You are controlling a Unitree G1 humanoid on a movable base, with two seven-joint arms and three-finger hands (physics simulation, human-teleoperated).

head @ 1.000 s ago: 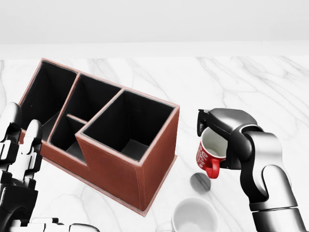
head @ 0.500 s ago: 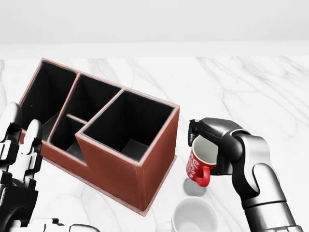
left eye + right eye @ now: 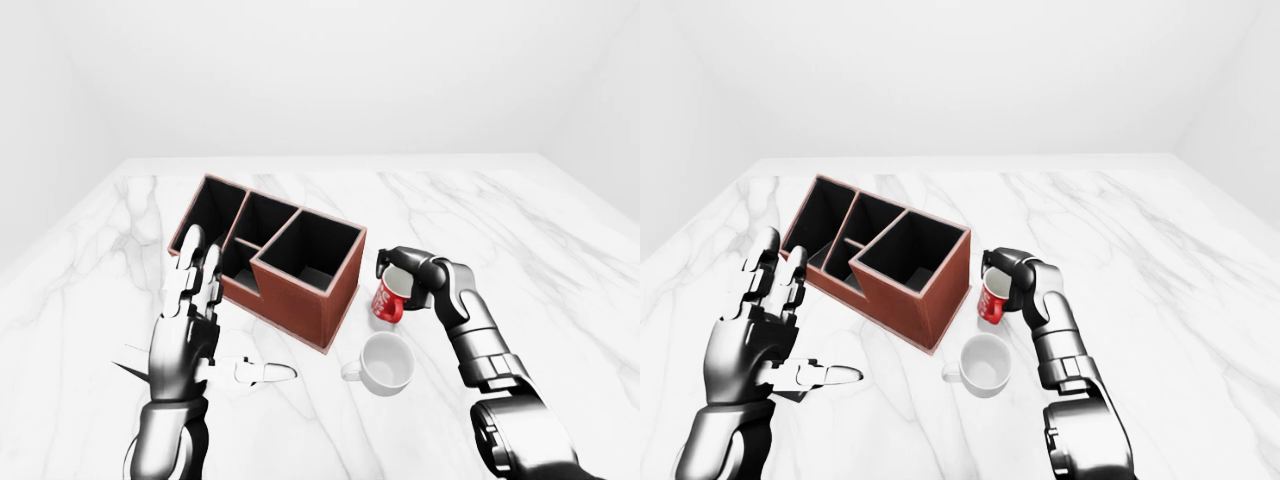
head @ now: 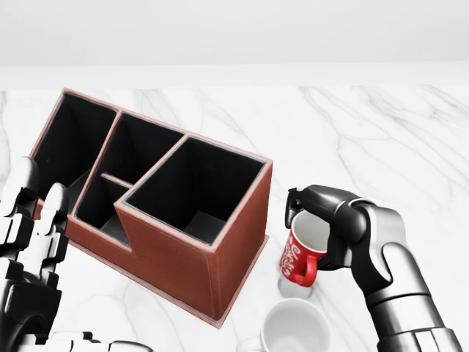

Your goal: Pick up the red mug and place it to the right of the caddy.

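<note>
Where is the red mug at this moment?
In the head view the red mug is right of centre, tilted, held in the right hand, just right of the caddy and above the white mug.

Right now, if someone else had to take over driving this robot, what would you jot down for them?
Right hand: closed around the rim of the red ceramic mug with white lettering, holding it tilted.
Left hand: open, fingers spread, holding nothing, at the left of the left-eye view.
Brown leather-look caddy with black compartments: on the white marble table. The mug is just right of it, low over the table; whether it touches down is unclear.
White ceramic mug: upright, just below the red one in the head view.
Done: pick-up and carry.
Left: set the mug upright, avoid the white mug, release.
</note>
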